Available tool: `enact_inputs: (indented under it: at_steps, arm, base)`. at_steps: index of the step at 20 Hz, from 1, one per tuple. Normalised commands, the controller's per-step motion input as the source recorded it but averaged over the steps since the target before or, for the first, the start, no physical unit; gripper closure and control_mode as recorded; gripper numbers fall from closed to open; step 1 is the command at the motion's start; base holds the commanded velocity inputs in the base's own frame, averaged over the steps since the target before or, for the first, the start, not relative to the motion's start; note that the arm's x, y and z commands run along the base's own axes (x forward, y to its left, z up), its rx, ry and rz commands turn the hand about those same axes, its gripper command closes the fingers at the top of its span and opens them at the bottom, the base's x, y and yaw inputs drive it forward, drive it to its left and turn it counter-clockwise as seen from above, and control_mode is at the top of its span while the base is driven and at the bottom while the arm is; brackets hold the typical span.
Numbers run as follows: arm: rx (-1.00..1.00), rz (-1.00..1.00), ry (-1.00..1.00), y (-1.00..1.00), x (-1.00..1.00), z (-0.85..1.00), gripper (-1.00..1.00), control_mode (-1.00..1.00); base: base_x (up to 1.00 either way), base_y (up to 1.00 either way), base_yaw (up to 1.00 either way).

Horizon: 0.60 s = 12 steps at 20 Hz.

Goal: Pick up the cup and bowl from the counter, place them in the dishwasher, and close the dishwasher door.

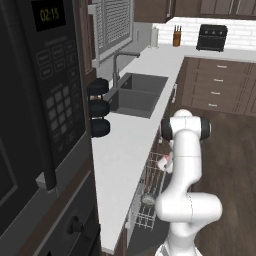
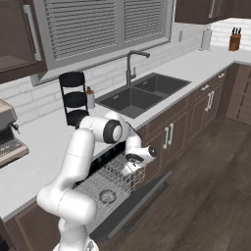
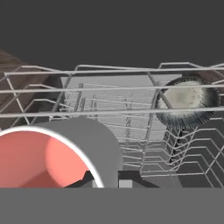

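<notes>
My gripper (image 3: 107,180) is shut on the cup (image 3: 52,157), white with a red-pink inside, one fingertip (image 3: 87,178) at its rim and the wall pinched. It hangs just over the pulled-out white wire rack (image 2: 98,182) of the dishwasher. From the left base, the cup (image 1: 165,161) shows beside the forearm, above the rack (image 1: 150,182). The grey bowl (image 3: 188,101) rests in the rack, tipped between the wires; it also appears as the bowl (image 2: 107,196) and bowl (image 1: 148,199). The dishwasher door (image 2: 147,198) lies folded down, open. The counter (image 1: 122,150) runs alongside.
Three stacked black round things (image 1: 99,107) stand by the dark double sink (image 1: 137,95) and its faucet (image 2: 131,66). A black microwave (image 1: 45,90) and oven front fill the left. A coffee machine (image 2: 9,137) sits on the counter. Brown cabinets (image 2: 171,132) flank the open floor.
</notes>
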Motion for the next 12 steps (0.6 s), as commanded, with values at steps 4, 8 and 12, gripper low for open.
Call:
enact_inputs:
  at_steps: [4,8,12]
  arm:
    - [0.00,0.00,0.02,0.09,0.23,-0.06,1.00,-1.00]
    - [0.00,0.00,0.00,0.25,0.32,-0.07,1.00,-1.00]
    - [0.01,0.00,0.01,0.05,0.30,-0.50,1.00,-1.00]
  base:
    - [0.00,0.00,0.00]
    - [0.00,0.00,0.00]
    - [0.00,0.00,0.00]
